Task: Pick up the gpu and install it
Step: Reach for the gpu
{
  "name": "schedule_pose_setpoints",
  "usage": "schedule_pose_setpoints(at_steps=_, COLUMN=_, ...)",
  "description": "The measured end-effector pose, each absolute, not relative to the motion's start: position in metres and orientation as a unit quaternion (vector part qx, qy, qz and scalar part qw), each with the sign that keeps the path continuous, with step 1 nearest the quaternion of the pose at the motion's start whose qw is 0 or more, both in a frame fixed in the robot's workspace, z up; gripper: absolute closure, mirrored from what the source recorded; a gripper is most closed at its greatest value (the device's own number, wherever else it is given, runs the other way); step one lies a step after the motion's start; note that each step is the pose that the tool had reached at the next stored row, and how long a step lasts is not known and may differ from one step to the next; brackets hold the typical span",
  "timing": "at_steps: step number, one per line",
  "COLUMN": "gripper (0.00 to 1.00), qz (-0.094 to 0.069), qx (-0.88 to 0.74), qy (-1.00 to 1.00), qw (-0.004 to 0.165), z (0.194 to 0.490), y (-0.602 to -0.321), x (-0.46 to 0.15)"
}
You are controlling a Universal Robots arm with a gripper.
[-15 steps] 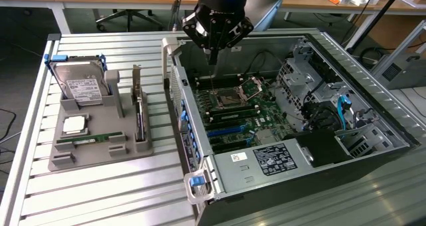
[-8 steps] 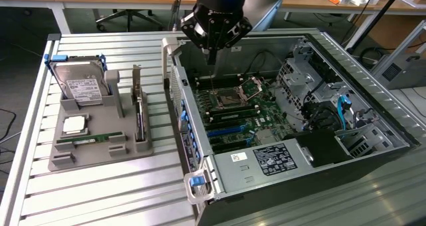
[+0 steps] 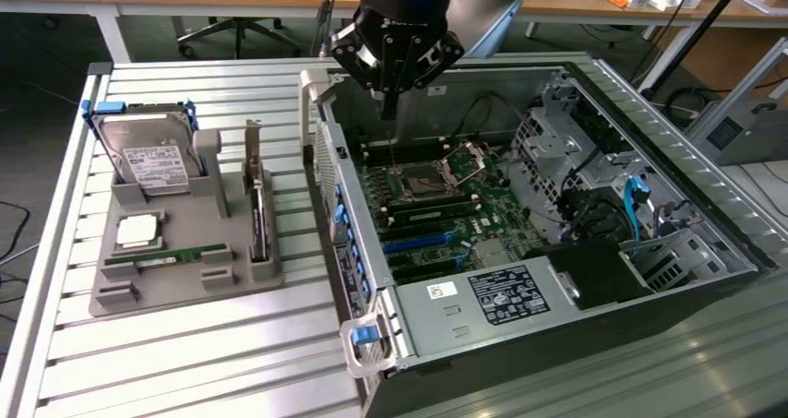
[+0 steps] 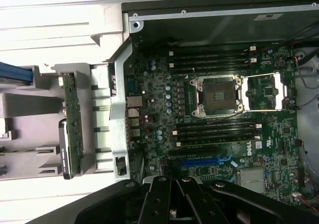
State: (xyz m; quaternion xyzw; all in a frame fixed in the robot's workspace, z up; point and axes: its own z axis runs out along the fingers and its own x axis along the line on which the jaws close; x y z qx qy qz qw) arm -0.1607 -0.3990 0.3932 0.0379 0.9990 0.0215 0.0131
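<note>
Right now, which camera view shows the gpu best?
The exterior view: the gpu stands on edge in the gray holder, its full length and metal bracket visible. The wrist view shows it from above, as a narrow strip beside the case.

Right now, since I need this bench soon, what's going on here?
A robot arm's claw hangs shut and empty over the open computer case, above its motherboard. The gpu stands on edge in the grey holder beside the case, next to the hard drive, with nothing touching it.

gpu (image 3: pixel 258 217) (image 4: pixel 73 127) — thin dark card, silvery bracket end | upright on edge | slotted in gray holder (image 3: pixel 179 222)
</note>
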Motion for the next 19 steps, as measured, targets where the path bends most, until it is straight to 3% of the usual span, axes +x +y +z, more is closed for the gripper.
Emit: schedule_pose_setpoints(at_steps=19, gripper=0.89, qz=0.021, qx=0.038, qy=0.999, qw=0.013, z=0.3932, y=-0.3989, x=-0.1675)
